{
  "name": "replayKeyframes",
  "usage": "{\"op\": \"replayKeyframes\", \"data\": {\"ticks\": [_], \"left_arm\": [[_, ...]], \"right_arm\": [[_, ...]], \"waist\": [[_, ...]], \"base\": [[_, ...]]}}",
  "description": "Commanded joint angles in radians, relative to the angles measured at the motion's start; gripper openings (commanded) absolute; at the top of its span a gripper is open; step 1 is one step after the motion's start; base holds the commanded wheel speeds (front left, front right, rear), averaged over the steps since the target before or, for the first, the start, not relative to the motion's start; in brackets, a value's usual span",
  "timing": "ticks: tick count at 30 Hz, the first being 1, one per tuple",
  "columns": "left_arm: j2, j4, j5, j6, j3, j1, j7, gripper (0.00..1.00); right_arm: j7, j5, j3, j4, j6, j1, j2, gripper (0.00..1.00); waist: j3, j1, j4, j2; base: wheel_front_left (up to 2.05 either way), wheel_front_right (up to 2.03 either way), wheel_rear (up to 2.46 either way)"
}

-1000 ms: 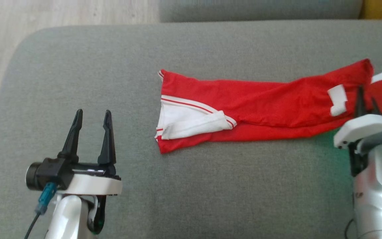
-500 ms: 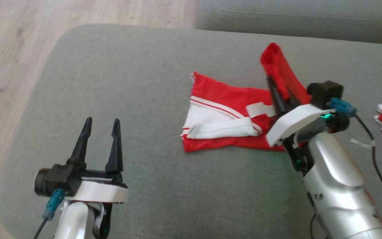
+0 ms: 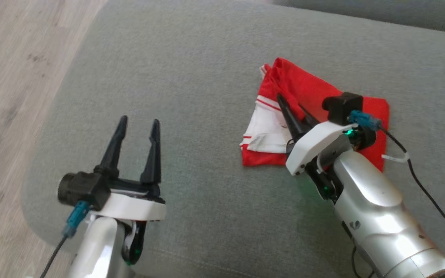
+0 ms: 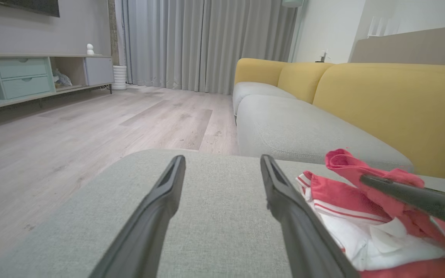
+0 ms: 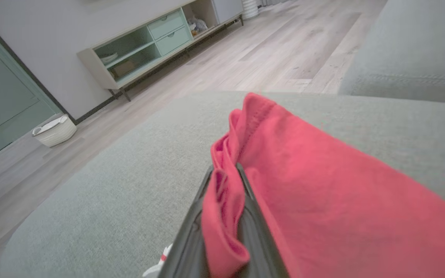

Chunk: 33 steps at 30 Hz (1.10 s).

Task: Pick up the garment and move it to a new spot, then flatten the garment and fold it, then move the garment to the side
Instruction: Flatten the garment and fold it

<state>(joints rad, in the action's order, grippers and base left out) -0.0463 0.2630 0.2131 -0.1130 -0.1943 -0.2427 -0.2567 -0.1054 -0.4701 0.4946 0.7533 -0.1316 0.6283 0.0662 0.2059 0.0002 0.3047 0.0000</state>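
Garment (image 3: 319, 88) half-folded on grey cushion (image 3: 191, 77), right of cushion's middle. Right claw (image 3: 290, 102) pinches red hem just above cushion. Left claw (image 3: 139, 120) wide, empty, near cushion's left edge. Risk: bunched pinch slips, fold lands crooked.

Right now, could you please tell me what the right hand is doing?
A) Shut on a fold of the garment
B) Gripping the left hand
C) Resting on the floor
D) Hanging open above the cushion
A: in the right wrist view, the right hand has its fingers closed on a bunched red fold of the garment.
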Motion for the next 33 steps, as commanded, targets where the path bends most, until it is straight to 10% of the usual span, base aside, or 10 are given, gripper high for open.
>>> {"op": "replayKeyframes", "data": {"ticks": [1,5,6,7,19,24,33], "left_arm": [[-0.004,-0.024,0.008,0.011,0.019,-0.033,-0.005,1.0],[-0.004,-0.017,0.015,0.02,0.001,-0.037,-0.005,1.0],[-0.004,-0.011,0.015,0.02,-0.003,-0.038,-0.005,1.0],[-0.004,-0.007,0.014,0.02,-0.005,-0.038,-0.005,1.0],[-0.005,0.005,-0.016,0.017,0.047,-0.025,-0.005,1.0],[-0.008,-0.009,-0.033,0.013,0.085,-0.006,-0.005,1.0],[-0.007,-0.024,-0.051,0.013,0.131,0.023,-0.005,1.0]], "right_arm": [[-0.016,-0.014,0.028,-0.017,0.001,0.031,-0.016,0.0],[-0.034,-0.053,0.071,0.02,0.001,0.043,-0.016,0.0],[-0.034,-0.063,0.091,0.024,0.001,0.043,-0.016,0.3],[-0.033,-0.076,0.106,0.03,0.001,0.043,-0.016,1.0],[-0.134,-0.101,0.142,0.095,0.001,0.1,-0.016,1.0],[-0.155,0.116,-0.06,0.113,0.001,0.086,-0.013,1.0],[-0.156,0.457,-0.409,-0.25,0.001,-0.223,-0.002,1.0]], "waist": [[0.016,-0.0002,0.02,0.0],[0.019,-0.0002,0.03,0.0],[0.018,-0.0002,0.032,0.0],[0.017,-0.0002,0.031,0.0],[-0.053,-0.0002,-0.077,0.0],[-0.082,-0.0002,-0.163,0.0],[-0.093,-0.0002,-0.238,0.0]], "base": [[0.0,0.0,0.0],[0.0,0.0,0.0],[0.0,0.0,0.0],[0.0,0.0,0.0],[0.0,0.0,0.0],[0.0,0.0,0.0],[0.0,0.0,0.0]]}}
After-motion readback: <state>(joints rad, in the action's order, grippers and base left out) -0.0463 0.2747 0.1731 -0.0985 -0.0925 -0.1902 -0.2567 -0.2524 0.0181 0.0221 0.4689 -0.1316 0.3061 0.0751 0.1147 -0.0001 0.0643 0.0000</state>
